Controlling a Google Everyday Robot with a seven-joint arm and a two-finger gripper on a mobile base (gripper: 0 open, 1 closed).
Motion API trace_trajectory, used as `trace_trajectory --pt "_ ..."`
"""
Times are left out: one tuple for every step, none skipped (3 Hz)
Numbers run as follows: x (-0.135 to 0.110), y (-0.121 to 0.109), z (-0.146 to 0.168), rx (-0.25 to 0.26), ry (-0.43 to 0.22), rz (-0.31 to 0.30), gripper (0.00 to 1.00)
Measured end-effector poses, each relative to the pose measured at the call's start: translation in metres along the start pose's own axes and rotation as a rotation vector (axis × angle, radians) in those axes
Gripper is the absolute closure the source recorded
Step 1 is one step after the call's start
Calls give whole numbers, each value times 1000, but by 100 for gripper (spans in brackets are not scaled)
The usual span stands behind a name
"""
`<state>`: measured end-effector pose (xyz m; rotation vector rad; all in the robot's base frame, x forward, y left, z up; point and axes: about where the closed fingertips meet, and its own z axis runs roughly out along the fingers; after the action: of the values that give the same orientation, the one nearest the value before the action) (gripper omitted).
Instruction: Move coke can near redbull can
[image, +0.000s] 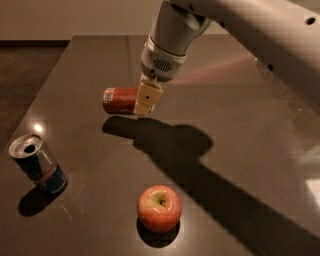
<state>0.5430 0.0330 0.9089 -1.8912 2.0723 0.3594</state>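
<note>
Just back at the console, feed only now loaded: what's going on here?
The gripper is shut on the coke can, holding it on its side by one end, a little above the table, with the can's shadow just below it. The redbull can stands upright at the front left, well apart from the coke can. An apple sits at the front middle. The coke can is not yet near the redbull can.
</note>
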Motion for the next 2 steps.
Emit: trace_trajectory --pt "-8 17 10 -56 -10 -57 100" --pt "-23 40 23 -117 -40 -118 100"
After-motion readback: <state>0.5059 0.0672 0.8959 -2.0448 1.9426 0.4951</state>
